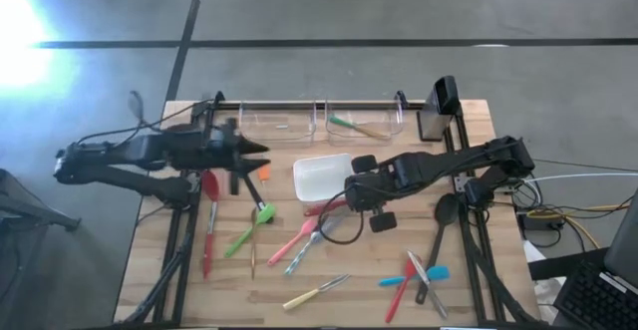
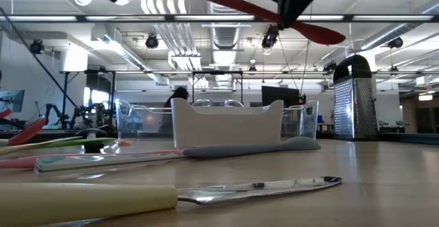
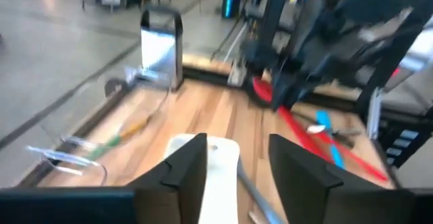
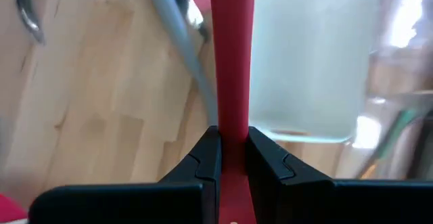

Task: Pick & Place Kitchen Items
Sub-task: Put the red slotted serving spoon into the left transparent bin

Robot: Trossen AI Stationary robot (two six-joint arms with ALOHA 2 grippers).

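Note:
My right gripper hangs over the middle of the table, shut on a red utensil that is high above the wood. Right behind it stands the white dish. My left gripper is open with nothing between its fingers, left of the dish and pointing toward it. More kitchen items lie flat on the near half: a red spatula, a green one, a pink one, a cream-handled knife and a black ladle. My right gripper pinches the red utensil's slim handle between its two fingers. They come steeply from above and lie across the handle. The utensil is lifted clear of the table, nearly level, one end a little lower.
Two clear bins stand along the far edge; the right one holds a green-handled utensil. A metal grater stands at the far right corner. Blue, red and grey utensils lie crossed near the right front.

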